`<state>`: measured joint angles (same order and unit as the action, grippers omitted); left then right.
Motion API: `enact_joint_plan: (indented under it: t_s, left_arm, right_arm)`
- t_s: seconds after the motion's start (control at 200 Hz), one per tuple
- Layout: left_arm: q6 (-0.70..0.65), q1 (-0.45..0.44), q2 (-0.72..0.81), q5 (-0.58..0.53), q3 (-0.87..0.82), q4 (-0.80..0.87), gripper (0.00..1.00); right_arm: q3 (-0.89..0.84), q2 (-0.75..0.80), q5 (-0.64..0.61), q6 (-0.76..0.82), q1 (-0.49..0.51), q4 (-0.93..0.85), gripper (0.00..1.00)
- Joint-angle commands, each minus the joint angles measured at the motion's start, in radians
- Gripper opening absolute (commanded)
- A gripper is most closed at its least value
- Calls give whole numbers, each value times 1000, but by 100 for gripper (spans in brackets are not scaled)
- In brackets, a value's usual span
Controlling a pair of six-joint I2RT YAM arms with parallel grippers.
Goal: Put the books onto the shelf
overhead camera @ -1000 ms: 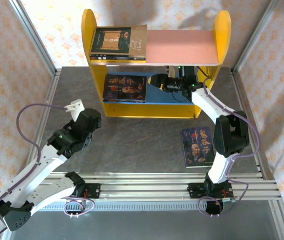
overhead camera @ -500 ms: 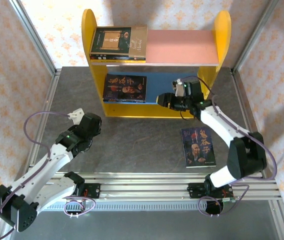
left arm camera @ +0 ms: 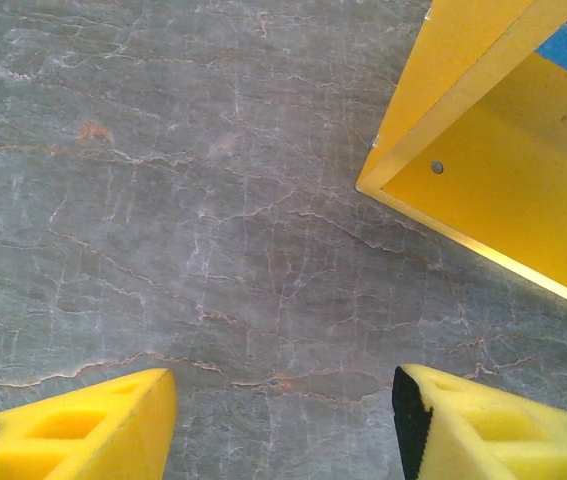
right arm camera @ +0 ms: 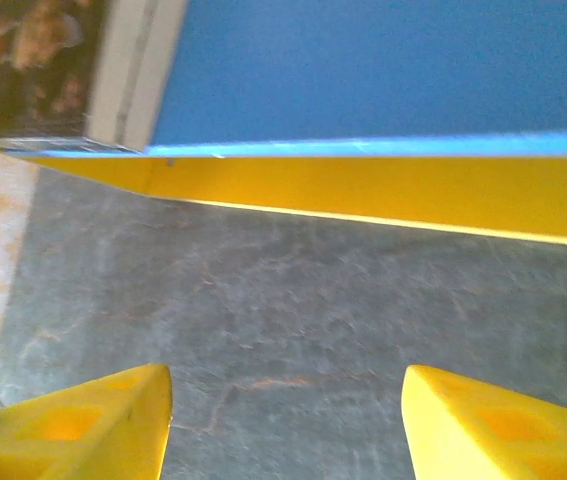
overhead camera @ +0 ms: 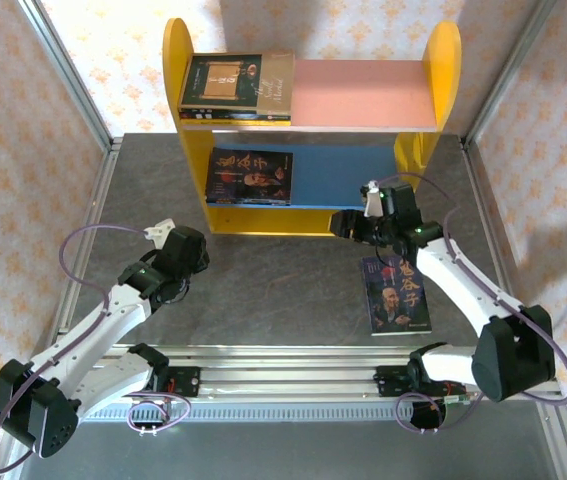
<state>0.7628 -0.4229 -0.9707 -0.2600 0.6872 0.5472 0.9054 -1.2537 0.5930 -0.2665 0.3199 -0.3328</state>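
1. Underneath, a grey veined tabletop [overhead camera: 263,290]; on three sides, pale wallpaper [overhead camera: 23,120] with orange flowers behind aluminium posts [overhead camera: 73,78]; along the near edge, a ribbed metal rail [overhead camera: 293,365] with both arm bases.
2. At the far side of the table, the shelf [overhead camera: 176,100]: yellow rounded sides, pink upper board [overhead camera: 363,92], blue lower board [overhead camera: 348,178].
3. On the left end of the pink board, a stack of books [overhead camera: 235,85], dark cover on top, a tan-brown one showing at its right; number in the stack impossible to count.
4. On the left end of the blue board, two dark books [overhead camera: 251,175] lying flat, stacked; just a blurred corner of them in the right wrist view.
5. On the tabletop before the shelf's right end, a dark book with a bearded man [overhead camera: 400,300], face up, top edge covered by the right arm [overhead camera: 453,275].
6. Left gripper [left arm camera: 283,400]: yellow fingers spread, bare tabletop between them, empty, near the shelf's front left corner.
7. Right gripper [right arm camera: 288,400]: fingers likewise apart and empty, just in front of the shelf's yellow base strip.
8. Finger bodies cut off by the bottom edge in both wrist views; back of the lower tier hidden under the pink board.
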Motion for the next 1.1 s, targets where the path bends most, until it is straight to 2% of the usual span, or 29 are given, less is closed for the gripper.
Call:
enact_joint_plan:
  t_s: [0.0, 0.14, 0.415, 0.691, 0.851, 1.091]
  left_arm:
    - [-16, 10, 4, 6, -24, -20, 60]
    - [-26, 9, -7, 21, -29, -42, 60]
    - [-31, 10, -41, 55, -34, -101, 60]
    - [-46, 10, -52, 65, -31, -121, 60]
    - [-56, 10, -42, 82, -24, -158, 60]
    - [-59, 11, -45, 83, -12, -158, 60]
  right_arm:
    - [-34, 55, -94, -6, -4, -93, 64]
    - [-82, 60, -95, -30, -6, -127, 63]
    - [-155, 97, -270, -84, -5, -220, 65]
    - [-128, 89, -335, -66, -4, -304, 70]
    - [-69, 74, -443, -19, -5, -394, 73]
    - [-91, 38, -431, -30, -5, -375, 74]
